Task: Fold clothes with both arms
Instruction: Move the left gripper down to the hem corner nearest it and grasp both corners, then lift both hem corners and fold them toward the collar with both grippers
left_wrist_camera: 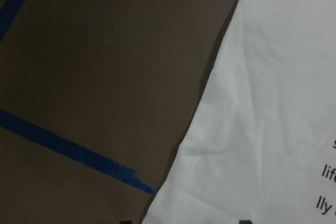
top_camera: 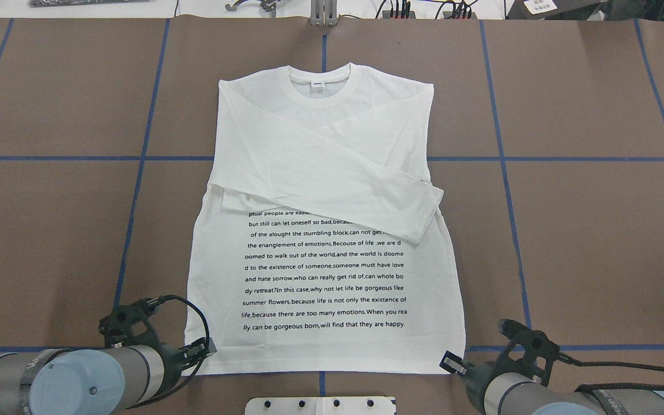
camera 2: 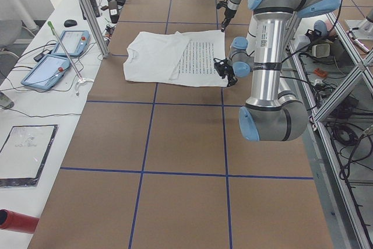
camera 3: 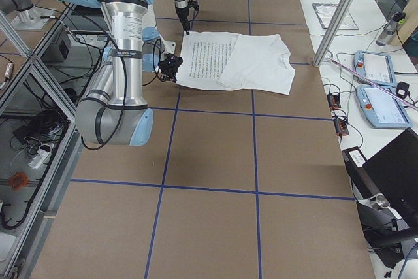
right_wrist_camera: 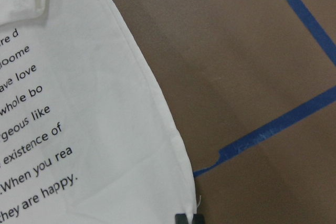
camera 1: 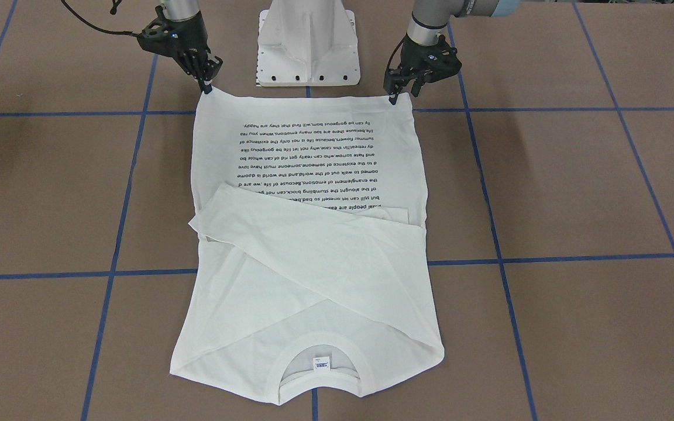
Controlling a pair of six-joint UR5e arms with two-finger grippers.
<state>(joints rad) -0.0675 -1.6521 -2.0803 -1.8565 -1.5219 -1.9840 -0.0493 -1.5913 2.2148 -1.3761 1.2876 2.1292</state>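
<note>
White pedestal base (top_camera: 320,405): nearest. Left gripper (top_camera: 210,347): fingertips apart at a hem corner. Right gripper (top_camera: 446,362): fingertips together at the other corner, hold on cloth unclear. White long-sleeved shirt (top_camera: 320,276): flat on brown table (top_camera: 568,230), sleeves crossed, collar farthest.

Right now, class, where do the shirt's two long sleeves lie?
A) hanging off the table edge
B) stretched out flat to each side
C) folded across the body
C: both sleeves lie folded across the front of the shirt, covering the top lines of its printed text.
</note>
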